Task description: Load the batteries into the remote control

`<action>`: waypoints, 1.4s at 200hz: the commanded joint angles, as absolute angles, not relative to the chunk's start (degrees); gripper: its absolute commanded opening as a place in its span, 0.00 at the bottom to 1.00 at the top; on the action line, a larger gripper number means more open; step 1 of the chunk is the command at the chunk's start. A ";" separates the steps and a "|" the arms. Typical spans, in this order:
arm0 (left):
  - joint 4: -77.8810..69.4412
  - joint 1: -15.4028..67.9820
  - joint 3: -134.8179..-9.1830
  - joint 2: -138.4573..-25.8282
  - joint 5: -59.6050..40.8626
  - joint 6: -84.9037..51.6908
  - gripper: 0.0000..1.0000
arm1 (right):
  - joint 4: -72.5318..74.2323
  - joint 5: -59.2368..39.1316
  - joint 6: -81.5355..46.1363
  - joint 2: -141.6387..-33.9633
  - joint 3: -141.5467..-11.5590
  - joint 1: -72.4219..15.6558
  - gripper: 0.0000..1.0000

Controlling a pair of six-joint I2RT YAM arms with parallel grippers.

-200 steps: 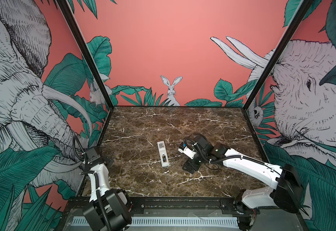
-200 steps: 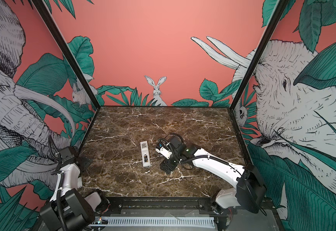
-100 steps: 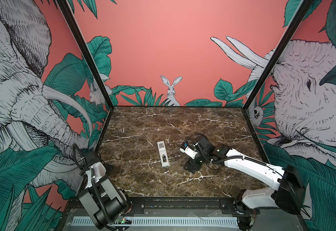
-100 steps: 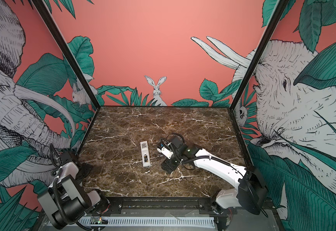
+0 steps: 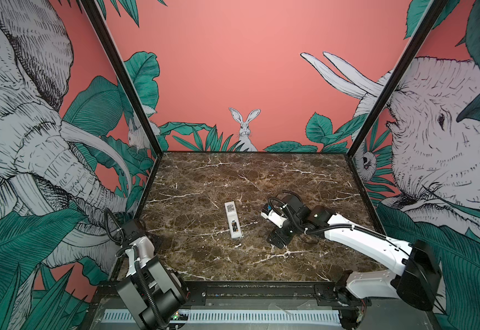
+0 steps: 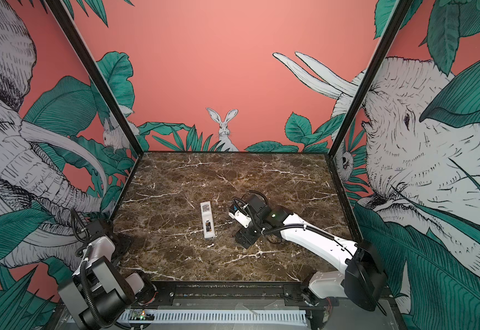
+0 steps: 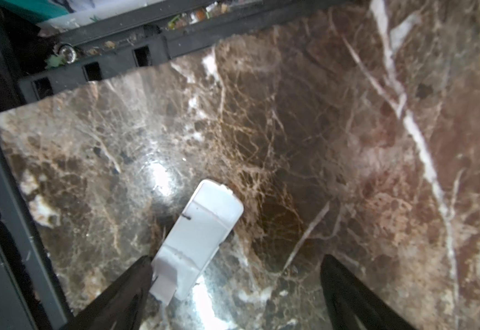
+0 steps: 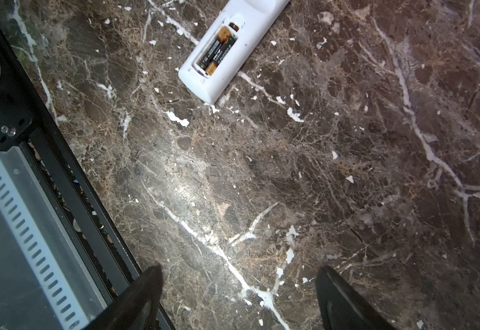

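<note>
Snugly, batteries [image 8: 217, 53] in remote control [image 8: 244, 48], uncovered

- The back wall [image 5: 247, 57] is pink, with a white rabbit [image 5: 244, 128] low in the middle of both top views.
- A big grey elephant [image 5: 18, 114] fills the left of the frame; another grey animal [image 5: 433, 148] fills the right.
- Green leaves [image 5: 144, 77] are painted all around.
- Black posts [image 5: 118, 71] stand at the back corners.
- The table top [image 5: 247, 177] is dark brown stone with white lines and a bright shiny spot [image 7: 158, 177].

Remote control [image 8: 251, 40] cut off at right wrist view's edge, blurred white plastic piece [image 7: 201, 228] partly behind left fingers [image 7: 124, 291]
</note>
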State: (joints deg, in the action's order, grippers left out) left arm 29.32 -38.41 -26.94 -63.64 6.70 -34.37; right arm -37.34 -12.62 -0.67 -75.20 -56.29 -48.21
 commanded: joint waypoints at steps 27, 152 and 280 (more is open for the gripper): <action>28.50 -37.55 -25.72 -62.77 4.29 -34.99 0.95 | -38.74 -12.34 0.43 -74.50 -57.55 -47.77 0.84; 23.79 -25.49 -26.01 -68.82 3.64 -38.08 0.88 | -39.07 -11.95 0.66 -74.56 -57.95 -47.20 0.84; 25.49 -1.48 -32.85 -75.66 8.32 -45.24 0.87 | -38.55 -11.54 0.91 -74.67 -57.82 -46.85 0.84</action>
